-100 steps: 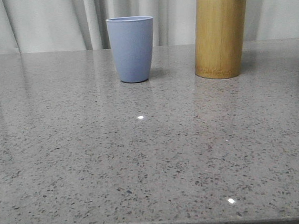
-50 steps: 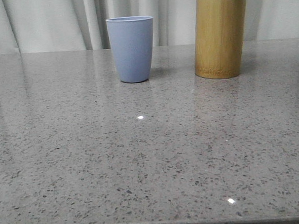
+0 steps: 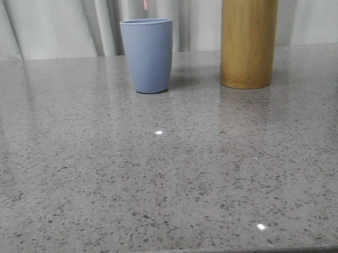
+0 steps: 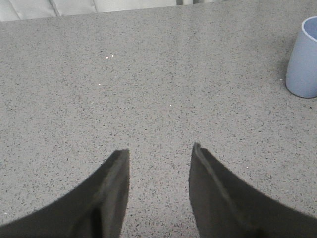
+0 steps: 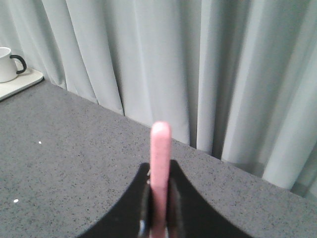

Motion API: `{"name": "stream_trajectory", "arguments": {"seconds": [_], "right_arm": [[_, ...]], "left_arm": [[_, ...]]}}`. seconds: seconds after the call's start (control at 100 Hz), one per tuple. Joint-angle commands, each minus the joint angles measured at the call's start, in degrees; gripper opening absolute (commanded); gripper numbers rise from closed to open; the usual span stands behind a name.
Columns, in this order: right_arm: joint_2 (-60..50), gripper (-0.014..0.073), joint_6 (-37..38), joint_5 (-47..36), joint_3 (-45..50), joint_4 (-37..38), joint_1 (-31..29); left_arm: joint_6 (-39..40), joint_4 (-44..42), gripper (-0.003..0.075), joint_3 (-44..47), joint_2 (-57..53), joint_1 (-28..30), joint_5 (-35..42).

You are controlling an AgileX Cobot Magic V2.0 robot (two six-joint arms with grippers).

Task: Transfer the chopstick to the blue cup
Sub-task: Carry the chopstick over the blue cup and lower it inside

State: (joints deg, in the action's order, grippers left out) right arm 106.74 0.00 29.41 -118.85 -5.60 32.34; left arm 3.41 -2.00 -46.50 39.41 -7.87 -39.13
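Chopstick (image 5: pixel 160 173), thin, pale pink, pinched upright in the right gripper (image 5: pixel 159 218), pokes up just above the blue cup (image 3: pixel 148 55) far across the table (image 3: pixel 161 184), left gripper (image 4: pixel 159 153) spread wide over bare counter nearby.

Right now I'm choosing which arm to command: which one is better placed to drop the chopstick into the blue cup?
Right: its gripper grips the chopstick, which hangs above the blue cup. The left gripper is open over the table.
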Motion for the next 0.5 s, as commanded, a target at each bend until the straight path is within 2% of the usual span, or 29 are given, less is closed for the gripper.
{"name": "stream_trajectory", "arguments": {"seconds": [0.0,0.49], "right_arm": [[-1.97,-0.0106,-0.63,-5.05,-0.92,-0.03,-0.27],[-0.58,-0.0085,-0.68,-12.08,8.45,0.02,-0.52]], "left_arm": [[0.56,-0.12,0.0282,-1.5,-0.22,-0.06,3.6],[0.56,-0.12,0.0282,-1.5,-0.22,-0.06,3.33]]}}
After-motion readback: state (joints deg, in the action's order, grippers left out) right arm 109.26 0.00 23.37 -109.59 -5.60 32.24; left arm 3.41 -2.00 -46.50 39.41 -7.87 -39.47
